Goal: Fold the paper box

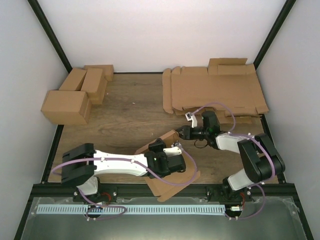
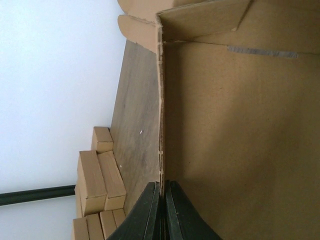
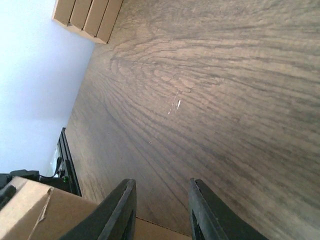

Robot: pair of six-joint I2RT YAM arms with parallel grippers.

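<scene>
The paper box (image 1: pixel 167 167) is a brown cardboard piece, partly folded, lying near the front middle of the table under my left arm. My left gripper (image 1: pixel 156 146) is shut on the edge of one raised side wall (image 2: pixel 240 140); the two fingers pinch the wall's rim (image 2: pixel 162 192). My right gripper (image 1: pixel 181 132) is open and empty, just right of the box's raised far corner. In the right wrist view its fingers (image 3: pixel 161 205) stand apart over bare wood, with a piece of the box (image 3: pixel 35 210) at the lower left.
A thick pile of flat brown sheets (image 1: pixel 215 92) lies at the back right. Several finished brown boxes (image 1: pixel 75 95) stand at the back left, also in the left wrist view (image 2: pixel 97 180). Black frame posts and white walls enclose the wooden table (image 1: pixel 130 115).
</scene>
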